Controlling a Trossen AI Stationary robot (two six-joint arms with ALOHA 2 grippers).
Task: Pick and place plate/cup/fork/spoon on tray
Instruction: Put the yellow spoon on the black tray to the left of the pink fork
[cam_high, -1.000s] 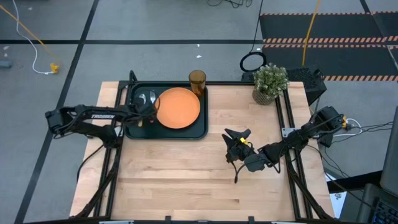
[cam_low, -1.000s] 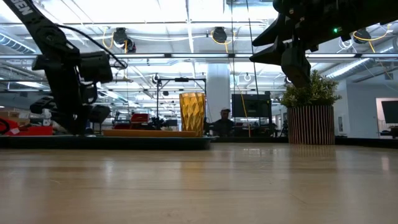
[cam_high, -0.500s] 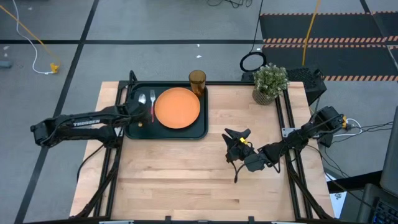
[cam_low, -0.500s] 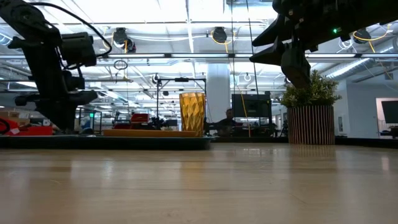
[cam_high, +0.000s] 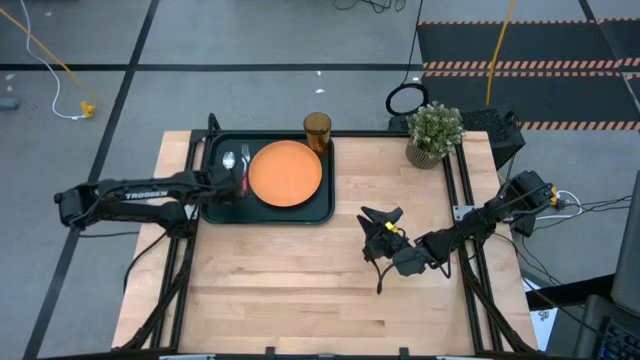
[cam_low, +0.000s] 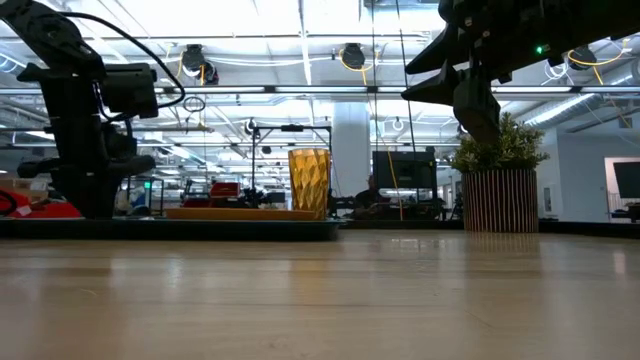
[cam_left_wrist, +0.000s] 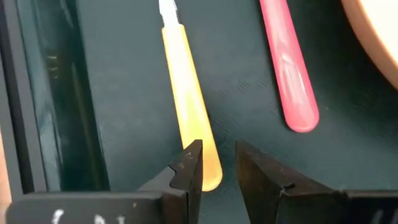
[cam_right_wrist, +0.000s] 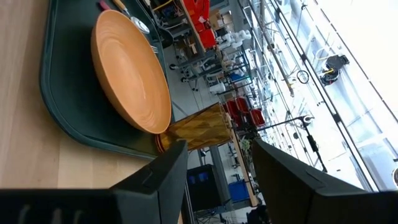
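The dark tray (cam_high: 318, 212) lies at the table's far left. The orange plate (cam_high: 285, 173) lies flat on it. Left of the plate lie the pink-handled fork (cam_high: 245, 172) and the orange-handled spoon (cam_high: 229, 160). The amber cup (cam_high: 317, 130) stands upright at the tray's far right corner; I cannot tell whether it is inside the rim. My left gripper (cam_high: 228, 184) is low over the tray's left part. It is slightly open over the free end of the spoon's handle (cam_left_wrist: 209, 173). My right gripper (cam_high: 381, 228) is open, empty and raised over the bare table right of the tray. My left gripper's fingers (cam_left_wrist: 188, 176) stand at the free end of the spoon's handle (cam_left_wrist: 208, 163), coming steeply down from above. The spoon lies flat on the tray floor. Whether a finger touches the handle I cannot tell.
A potted green plant (cam_high: 434, 133) stands at the table's far right corner. The table's near half is bare wood (cam_high: 300, 290). The fork's handle (cam_left_wrist: 287, 74) lies close beside the spoon, with the plate's rim (cam_left_wrist: 380, 38) just past it.
My left gripper drew back from over the spoon and fork. It then came partway back toward the tray. The spoon and fork stay lying on the tray.
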